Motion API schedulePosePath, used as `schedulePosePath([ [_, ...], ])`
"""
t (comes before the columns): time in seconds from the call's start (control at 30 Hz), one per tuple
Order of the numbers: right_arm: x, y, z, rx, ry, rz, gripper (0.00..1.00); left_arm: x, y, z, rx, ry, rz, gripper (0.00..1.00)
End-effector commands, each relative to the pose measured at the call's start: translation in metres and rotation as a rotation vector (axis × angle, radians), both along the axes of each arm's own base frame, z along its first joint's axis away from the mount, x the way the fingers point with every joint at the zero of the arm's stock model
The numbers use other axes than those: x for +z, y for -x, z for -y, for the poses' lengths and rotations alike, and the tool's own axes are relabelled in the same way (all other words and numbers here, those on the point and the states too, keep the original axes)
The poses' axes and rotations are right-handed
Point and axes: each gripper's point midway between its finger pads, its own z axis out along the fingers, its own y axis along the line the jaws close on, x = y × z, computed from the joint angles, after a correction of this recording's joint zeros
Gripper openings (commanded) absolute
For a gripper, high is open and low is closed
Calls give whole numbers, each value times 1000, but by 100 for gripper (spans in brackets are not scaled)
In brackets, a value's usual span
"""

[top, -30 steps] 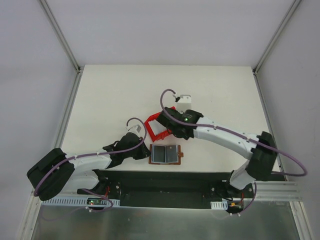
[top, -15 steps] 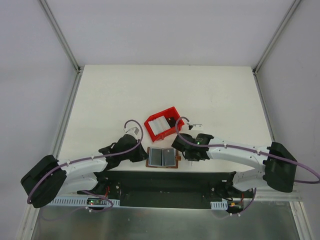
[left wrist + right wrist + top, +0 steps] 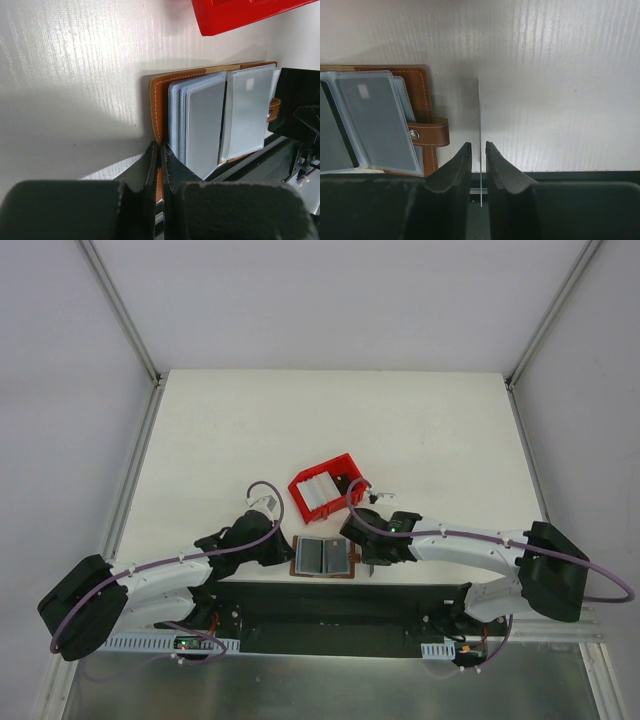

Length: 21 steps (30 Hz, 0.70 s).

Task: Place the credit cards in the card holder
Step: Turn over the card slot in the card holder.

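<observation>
The brown card holder (image 3: 325, 557) lies open near the table's front edge, its pale plastic sleeves up. It also shows in the left wrist view (image 3: 210, 120) and the right wrist view (image 3: 375, 122). My left gripper (image 3: 284, 554) is shut on the holder's left brown edge (image 3: 161, 150). My right gripper (image 3: 366, 558) is just right of the holder's snap tab (image 3: 430, 134). It holds one thin credit card (image 3: 480, 110) edge-on between its jaws (image 3: 478, 145). More cards (image 3: 318, 492) lie in the red tray.
The red open-topped tray (image 3: 345, 462) stands just behind the card holder, and its corner shows in the left wrist view (image 3: 245, 12). The black base plate (image 3: 330, 605) runs along the table's front edge, close under both grippers.
My right arm came away from the red tray and swung down to the holder's right side. My left gripper stayed at the holder's left edge.
</observation>
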Motion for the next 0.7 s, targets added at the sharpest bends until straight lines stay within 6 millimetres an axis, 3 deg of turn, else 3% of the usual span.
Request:
schedulePosePath([
  [0.0, -3, 0, -2, 11, 5, -5, 21, -17, 10, -15, -2, -71, -47, 0],
  [0.1, -2, -1, 0, 9, 19, -1, 20, -17, 10, -15, -2, -73, -52, 0],
  [0.23, 2, -4, 0, 16, 39, 7, 1, -17, 9, -15, -1, -76, -50, 0],
  [0.4, 19, -11, 5, 32, 49, 61, 1, -17, 9, -15, -6, -78, -46, 0],
  [0.6, 50, -14, -28, 110, -230, 159, 1, -2, 7, -6, -40, -34, -13, 0],
  [0.67, 52, -13, -43, 135, -301, 155, 1, 4, 6, -3, -47, -19, 1, 0],
])
